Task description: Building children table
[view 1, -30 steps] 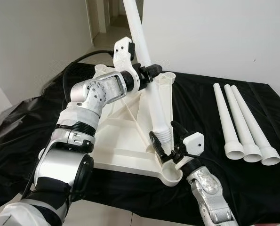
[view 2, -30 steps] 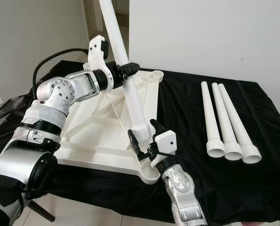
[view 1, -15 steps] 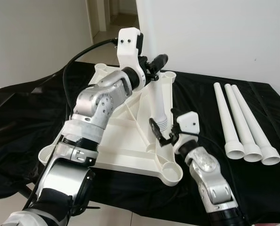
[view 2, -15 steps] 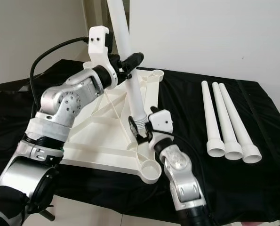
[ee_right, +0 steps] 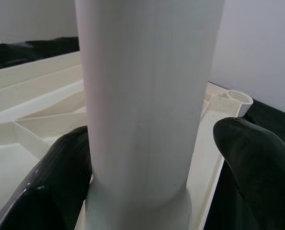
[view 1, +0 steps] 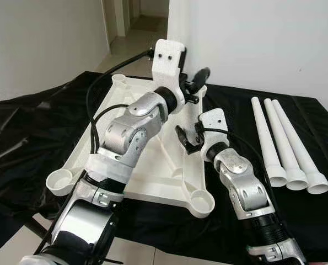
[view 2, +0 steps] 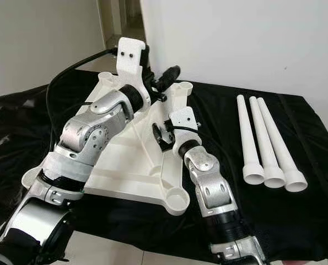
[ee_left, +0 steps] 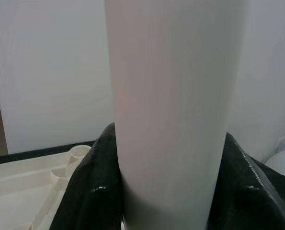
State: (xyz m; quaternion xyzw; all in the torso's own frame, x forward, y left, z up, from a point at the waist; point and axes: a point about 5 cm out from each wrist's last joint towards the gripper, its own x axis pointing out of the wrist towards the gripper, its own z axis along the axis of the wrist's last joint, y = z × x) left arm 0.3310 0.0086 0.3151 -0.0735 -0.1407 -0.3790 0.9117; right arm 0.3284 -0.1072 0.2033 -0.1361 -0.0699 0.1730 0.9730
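Over the tabletop (view 1: 147, 182) — left end effector (ee_left: 161, 191) clamps leg (ee_left: 171, 96); right end effector (ee_right: 147, 182) wide

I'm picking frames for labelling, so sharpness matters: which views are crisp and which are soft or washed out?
Left and right eye views: evenly lit, sharp; the three spare legs read clearly on the black cloth. Left wrist view: the held leg is close, soft, pale against the wall. Right wrist view: similarly near, fingers blurred.

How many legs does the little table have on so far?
None yet. The upside-down tabletop lies on the black cloth, corner sockets empty. The left gripper is clamped on the first leg; the right gripper brackets its lower end, one finger apart. Three spare legs wait alongside.
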